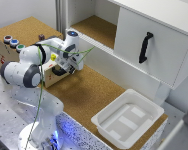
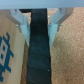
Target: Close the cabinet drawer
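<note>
Tabletop (image 1: 89,97): cork-covered; carries the tray and box.
White cabinet (image 1: 154,45): large, black handle, at the exterior view's right rear; not part of the task.
Arm (image 1: 29,70): reaches from the exterior view's lower left toward the wooden box; a green cable loops over it.
Tray (image 1: 128,119): white plastic, near the exterior view's lower right, well apart from the arm.
Box (image 1: 4,50): low, plywood, at the exterior view's left edge; coloured round buttons (image 1: 13,42) on top.
Drawer (image 1: 55,75): light plywood with dark front cutout, projecting from the box toward the exterior view's right; judged partly open. Located just beside the end effector, largely hidden behind the arm.
End effector (image 1: 71,69): at the drawer front. In the wrist view (image 2: 39,17), two light fingers (image 2: 21,19) stand apart with a dark strip between them; part open. Contact with the drawer: cannot tell.
Task stage: judged as approach or early push; closing not yet done.
Risk, off-centre push: likely to skew the drawer and jam it in its slot.
Risk, box slip: light box may slide on the cork instead of the drawer closing.
Risk, cable: green loop may snag on the box.
</note>
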### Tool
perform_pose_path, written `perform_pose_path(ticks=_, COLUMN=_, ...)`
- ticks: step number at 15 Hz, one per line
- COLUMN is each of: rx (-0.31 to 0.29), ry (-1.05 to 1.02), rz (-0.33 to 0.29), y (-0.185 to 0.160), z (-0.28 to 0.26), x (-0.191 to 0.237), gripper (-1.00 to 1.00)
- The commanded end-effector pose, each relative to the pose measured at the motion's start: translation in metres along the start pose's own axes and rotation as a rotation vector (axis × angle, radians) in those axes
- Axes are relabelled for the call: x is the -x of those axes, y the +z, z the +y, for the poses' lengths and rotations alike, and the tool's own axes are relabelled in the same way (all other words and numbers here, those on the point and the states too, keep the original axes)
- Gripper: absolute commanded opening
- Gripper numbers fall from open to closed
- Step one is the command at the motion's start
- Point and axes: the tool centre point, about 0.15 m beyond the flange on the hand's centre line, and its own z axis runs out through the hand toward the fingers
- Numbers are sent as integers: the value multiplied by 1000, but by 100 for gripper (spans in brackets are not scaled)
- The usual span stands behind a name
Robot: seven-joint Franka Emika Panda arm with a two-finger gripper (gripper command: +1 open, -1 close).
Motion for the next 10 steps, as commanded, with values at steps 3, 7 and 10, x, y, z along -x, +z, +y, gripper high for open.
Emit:
perform_pose_path(ticks=3, rx=-30, ry=-81, rz=-68, y=21, z=-34, x=-13, gripper=-100)
perform_pose_path(ticks=7, rx=-31, ry=-108, rz=-76, y=27, z=-60, x=-5, gripper=-100)
perform_pose_path(ticks=10, rx=-35, ry=-101, rz=-81, y=33, z=-89, x=7, gripper=-100)
